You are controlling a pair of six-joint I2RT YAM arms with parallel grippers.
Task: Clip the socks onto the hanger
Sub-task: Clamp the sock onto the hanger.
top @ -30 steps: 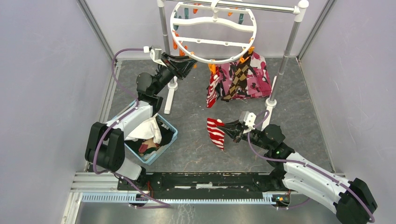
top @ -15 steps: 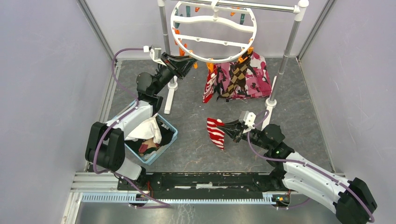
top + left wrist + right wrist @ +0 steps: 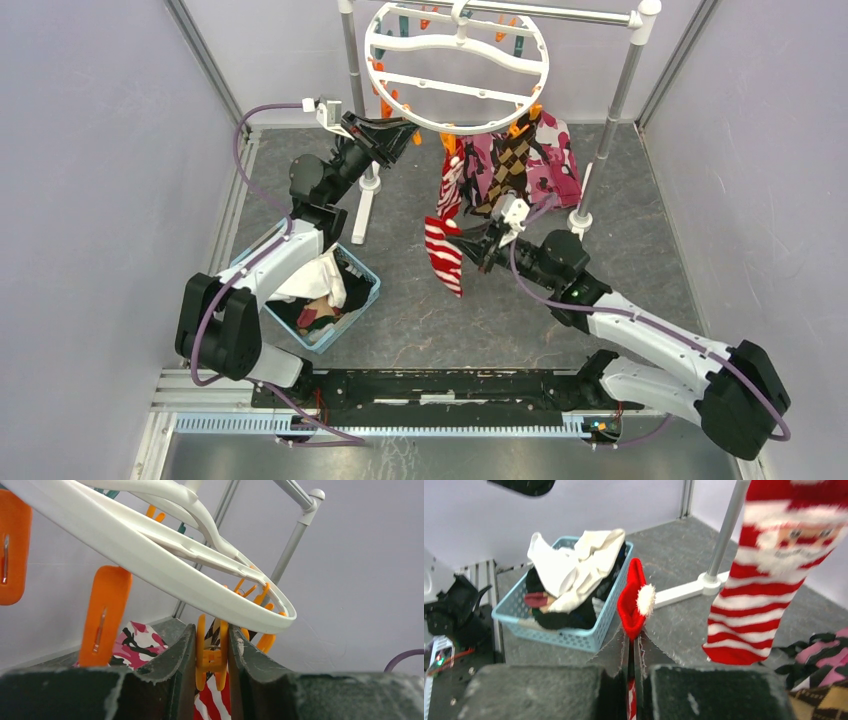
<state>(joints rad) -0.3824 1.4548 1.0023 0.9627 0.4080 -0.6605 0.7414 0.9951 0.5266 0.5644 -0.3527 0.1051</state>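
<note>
The hanger [image 3: 455, 70], a round white ring with orange and teal clothespins, hangs from the rail at the back. My left gripper [image 3: 400, 130] is at its near-left rim. In the left wrist view it [image 3: 211, 652] is shut on an orange clothespin [image 3: 212, 655] under the ring [image 3: 165, 565]. My right gripper [image 3: 472, 240] is shut on a red-and-white striped sock [image 3: 443, 255], held in the air below the ring. That sock's red end [image 3: 631, 600] sticks up past the fingertips [image 3: 621, 650]. Another striped sock [image 3: 452, 185] and an argyle sock [image 3: 505, 165] hang clipped from the near rim.
A pink camouflage cloth [image 3: 555, 165] lies behind the hanging socks. A blue basket [image 3: 368, 298] with a white cloth [image 3: 320, 280] and dark clothing stands by the left arm. The rail's two poles [image 3: 355, 100] [image 3: 610, 130] stand on white feet.
My right arm has carried the striped sock up and to the left, toward the hanger's near rim. The left gripper has closed on the orange clothespin, and the ring has shifted slightly.
</note>
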